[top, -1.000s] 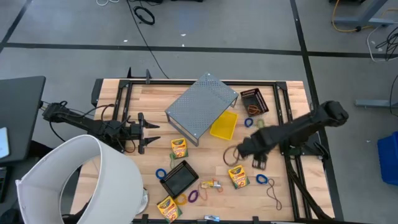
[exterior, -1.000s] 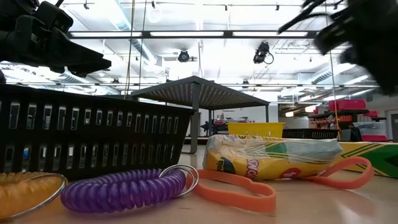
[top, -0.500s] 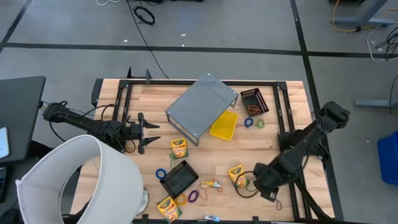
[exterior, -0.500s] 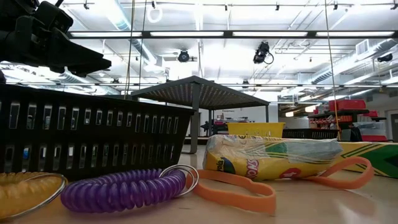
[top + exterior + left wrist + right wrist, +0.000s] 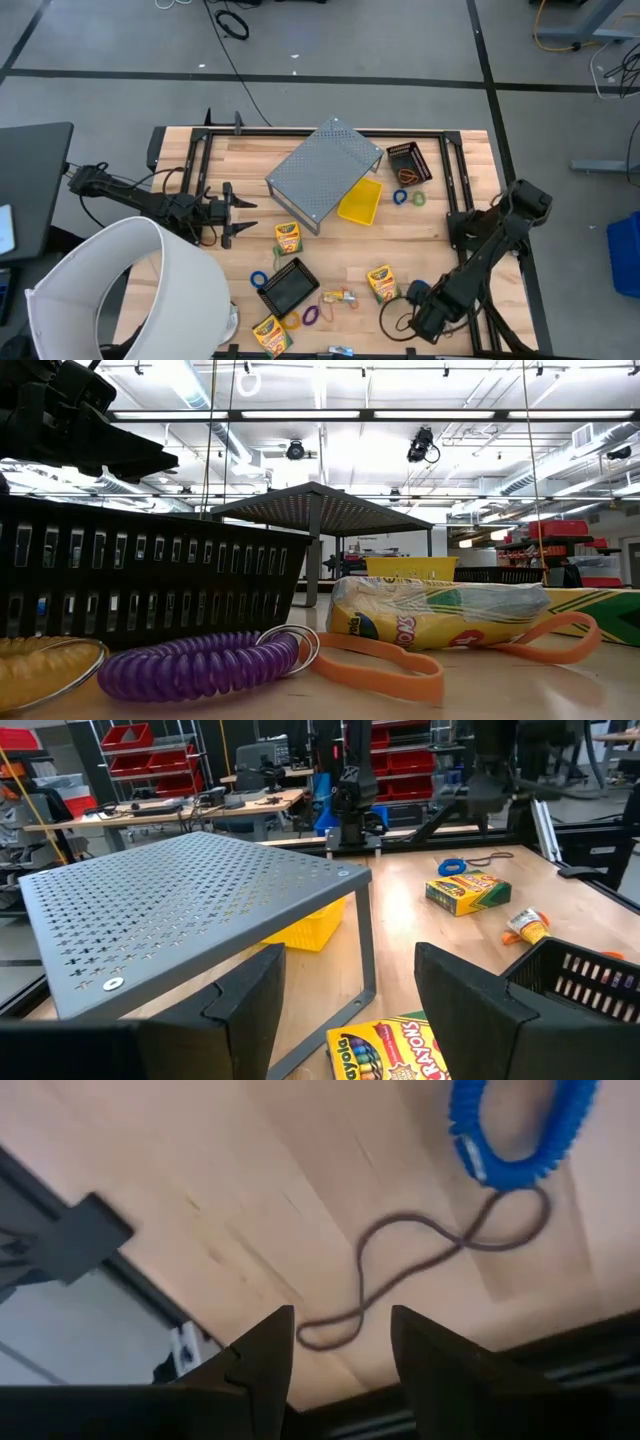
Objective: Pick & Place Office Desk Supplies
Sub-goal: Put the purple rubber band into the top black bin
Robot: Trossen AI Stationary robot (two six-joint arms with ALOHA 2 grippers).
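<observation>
My right gripper point(image 5: 422, 318) point(image 5: 340, 1348) is open and hangs over the table's near right corner, touching nothing. Past its fingers in the right wrist view, a thin dark elastic loop point(image 5: 400, 1275) lies flat on the wood beside a blue coil loop point(image 5: 520, 1135) point(image 5: 416, 290). Crayon boxes point(image 5: 382, 283) point(image 5: 288, 238) point(image 5: 268, 333) lie flat. The multicoloured packet point(image 5: 340, 297) point(image 5: 440, 615) lies by the black tray point(image 5: 290, 287). Purple point(image 5: 200, 665), orange point(image 5: 380, 672) and yellow point(image 5: 40, 660) loops lie near it. My left gripper point(image 5: 243, 212) point(image 5: 345, 1000) waits open at the table's left.
A grey perforated shelf point(image 5: 325, 170) stands at the far middle over a yellow bin point(image 5: 360, 202). A black basket point(image 5: 408, 163) sits far right, with blue and green loops point(image 5: 408, 198) beside it. The big white cylinder point(image 5: 130, 290) fills the near left corner. The table's frame point(image 5: 60, 1240) runs close to my right gripper.
My right arm has swung from the middle of the table, near the yellow bin, toward the near right corner, past the crayon box there, and has left the low view. Nothing on the table has moved.
</observation>
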